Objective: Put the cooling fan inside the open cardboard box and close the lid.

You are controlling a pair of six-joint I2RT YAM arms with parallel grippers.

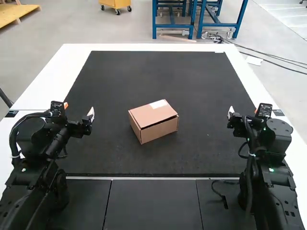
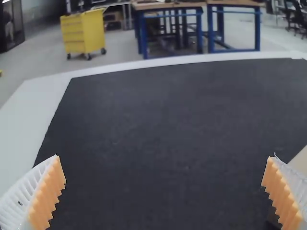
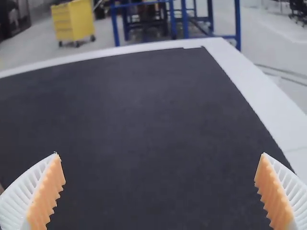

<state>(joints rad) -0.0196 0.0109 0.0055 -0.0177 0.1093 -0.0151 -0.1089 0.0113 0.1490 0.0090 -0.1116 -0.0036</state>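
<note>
A white table [image 1: 45,76] carries a large black mat [image 1: 153,76] that spreads out beneath and ahead of both pairs of fingers. On the mat sits a brown cardboard box [image 1: 153,120], roughly midway between the two pairs of fingers and well apart from each. It lies to the inner side of the left arm's fingers and to the inner side of the right arm's. The box is turned at a slant to the mat's edges. Its top flaps lie flat and shut, with a pale label near one top corner.

The left gripper [image 2: 163,160] hangs over the mat's left margin. Its white ribbed fingers [image 2: 45,191] with orange pads are spread wide, with only bare mat between them. The right gripper [image 3: 159,155] hangs over the mat's right margin. Its fingers [image 3: 276,191] are likewise spread wide and hold nothing. In the wrist views, bare mat runs forward from each pair of fingertips.
</note>
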